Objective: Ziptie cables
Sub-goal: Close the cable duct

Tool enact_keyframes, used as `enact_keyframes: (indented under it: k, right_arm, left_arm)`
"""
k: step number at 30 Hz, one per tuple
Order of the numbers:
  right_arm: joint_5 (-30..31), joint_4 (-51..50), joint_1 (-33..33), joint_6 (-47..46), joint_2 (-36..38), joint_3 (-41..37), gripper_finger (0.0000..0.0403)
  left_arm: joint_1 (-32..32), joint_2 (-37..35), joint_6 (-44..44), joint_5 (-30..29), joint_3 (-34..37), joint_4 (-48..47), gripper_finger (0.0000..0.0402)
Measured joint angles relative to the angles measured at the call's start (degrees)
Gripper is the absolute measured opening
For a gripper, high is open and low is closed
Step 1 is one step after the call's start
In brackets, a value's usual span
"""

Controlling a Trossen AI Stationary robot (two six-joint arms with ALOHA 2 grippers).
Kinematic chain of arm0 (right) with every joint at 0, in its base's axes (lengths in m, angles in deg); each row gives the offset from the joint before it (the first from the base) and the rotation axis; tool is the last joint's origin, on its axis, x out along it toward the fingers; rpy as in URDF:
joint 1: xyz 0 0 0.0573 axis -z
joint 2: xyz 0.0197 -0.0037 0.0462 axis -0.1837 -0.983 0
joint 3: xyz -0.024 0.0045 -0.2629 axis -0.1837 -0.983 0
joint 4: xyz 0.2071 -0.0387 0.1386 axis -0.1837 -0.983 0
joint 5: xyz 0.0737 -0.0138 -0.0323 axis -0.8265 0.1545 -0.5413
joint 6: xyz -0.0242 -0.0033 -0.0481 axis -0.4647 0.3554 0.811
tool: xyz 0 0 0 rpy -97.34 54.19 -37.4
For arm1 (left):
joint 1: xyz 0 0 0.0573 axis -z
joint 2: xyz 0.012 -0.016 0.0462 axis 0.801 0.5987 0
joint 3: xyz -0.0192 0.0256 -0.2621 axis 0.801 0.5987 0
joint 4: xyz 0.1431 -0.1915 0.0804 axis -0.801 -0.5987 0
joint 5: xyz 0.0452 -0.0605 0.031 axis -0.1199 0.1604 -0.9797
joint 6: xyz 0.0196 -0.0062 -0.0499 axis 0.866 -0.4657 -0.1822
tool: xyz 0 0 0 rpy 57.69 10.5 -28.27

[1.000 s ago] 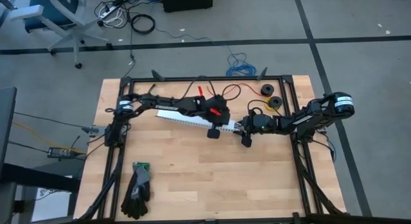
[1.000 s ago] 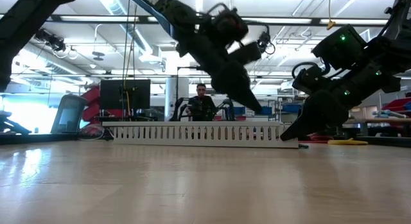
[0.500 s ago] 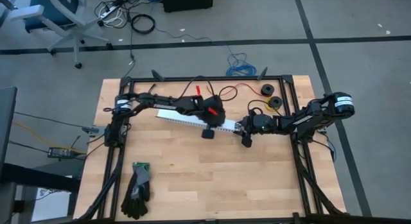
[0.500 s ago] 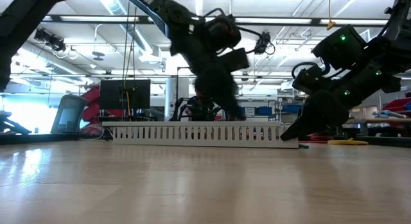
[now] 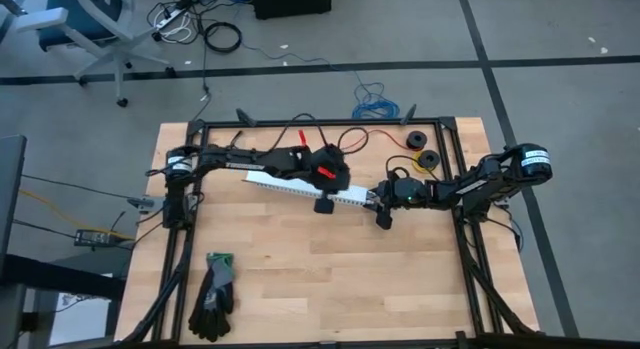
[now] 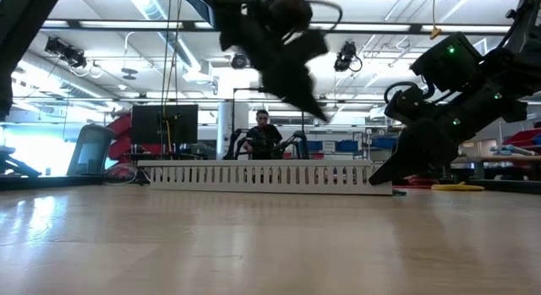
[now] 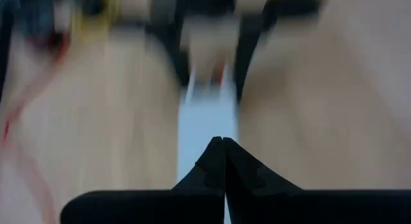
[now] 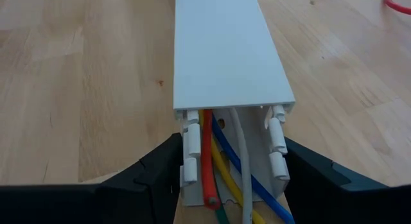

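A long white slotted channel [image 5: 290, 184] lies flat on the table, its lid on [image 8: 225, 51]. The cables [image 8: 221, 182], red, yellow, blue, grey and green, show inside its open right end. My right gripper [image 8: 231, 147] is at that end [image 5: 378, 204] and is shut on the channel. My left gripper [image 7: 222, 142] hangs shut above the channel's middle [image 6: 321, 116], clear of it [image 5: 323, 201]; its wrist view is blurred. My right gripper pinches the channel's right end between its two fingers [image 8: 154, 169], one on each slotted side wall [image 8: 190, 153]. The fingers slant down from the table's right and lie along the channel. The channel rests flat on the table [image 6: 254, 175].
A pair of black and green gloves [image 5: 212, 282] lies near the table's near left corner. A thin red wire [image 5: 355, 139] and two dark spools [image 5: 420, 149] sit by the far edge. A blue coiled cable [image 5: 372, 99] lies on the floor. A person [image 6: 264, 134] sits beyond the table.
My left gripper was low at the channel's near side towards its right end. It slid a little toward the table's left and then rose above the channel. The right gripper and the channel have kept still.
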Motion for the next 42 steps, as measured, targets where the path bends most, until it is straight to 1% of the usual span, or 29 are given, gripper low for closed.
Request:
enact_keyframes:
  k: [2,3,5,8,9,11,13,15,19,21,23,25,26,27,29,31,34,38,42]
  right_arm:
    - [0.0,0.0,0.0,0.0,0.0,0.0,0.0219]
    - [0.0,0.0,0.0,0.0,0.0,0.0,0.0219]
    - [0.0,0.1,0.0,0.1,0.0,0.0,0.0219]
    - [0.0,0.1,0.0,0.2,0.0,0.0,0.0219]
    - [0.0,0.1,0.0,0.2,0.0,0.0,0.0219]
    - [0.4,0.1,0.0,0.2,0.0,-0.1,0.0219]
    - [0.5,0.2,0.1,-0.1,0.0,0.0,0.0219]
    - [0.3,0.2,0.0,-0.1,0.0,0.0,0.0219]
    - [0.0,0.2,0.0,-0.4,0.0,0.0,0.0219]
    - [0.0,0.2,0.0,-0.5,0.0,0.0,0.0219]
    - [0.0,0.0,0.0,-0.6,0.0,0.0,0.0219]
    - [0.0,-0.1,0.0,-0.7,0.1,0.0,0.0219]
    - [0.0,-0.2,0.0,-0.7,0.1,0.0,0.0219]
    - [0.0,-0.2,0.0,-0.7,0.1,0.0,0.0219]
    - [0.0,-0.2,0.0,-0.7,0.1,0.0,0.0219]
    - [0.1,-0.4,0.0,-0.6,0.1,0.0,0.0219]
    - [0.2,-0.5,0.0,-0.5,0.2,0.0,0.0219]
    - [-0.1,-0.4,0.0,-0.7,0.2,0.0,0.0219]
    - [-0.2,-0.4,0.0,-1.1,0.1,0.0,0.0219]
  left_arm:
    - [-0.1,-0.4,-0.1,-4.9,0.1,-6.8,0.0000]
    - [-0.2,-0.4,-0.2,-6.0,0.2,-9.6,0.0000]
    - [-0.6,0.2,-0.5,-4.8,0.5,-11.3,0.0000]
    - [-0.7,3.8,-0.7,3.4,1.1,-5.7,0.0000]
    - [-0.6,5.7,-0.8,4.2,1.2,-3.0,0.0000]
    - [-0.1,8.3,-0.8,3.6,1.4,2.9,0.0000]
    - [0.0,9.1,-1.6,4.9,1.2,9.1,0.0000]
    - [0.0,8.7,-1.8,7.1,1.1,11.3,0.0000]
    - [0.3,4.9,-1.6,6.9,1.2,10.2,0.0000]
    - [0.4,3.0,-1.2,5.6,1.0,9.5,0.0000]
    - [0.4,2.1,-0.5,1.2,0.8,6.1,0.0000]
    - [0.1,2.3,-0.5,-3.5,1.0,0.8,0.0000]
    - [-0.1,2.5,-0.5,-4.9,1.1,-2.0,0.0000]
    - [-0.3,2.9,-0.7,-5.8,1.2,-4.4,0.0000]
    - [-0.8,4.1,-1.7,-6.0,1.1,-4.2,0.0000]
    - [-1.1,6.1,-1.9,-3.2,1.0,-1.5,0.0000]
    - [-1.3,9.8,-2.0,4.8,0.7,8.9,0.0000]
    - [-0.6,11.0,-3.4,5.9,0.9,14.2,0.0000]
    - [-0.2,8.3,-3.2,6.3,1.2,13.1,0.0000]
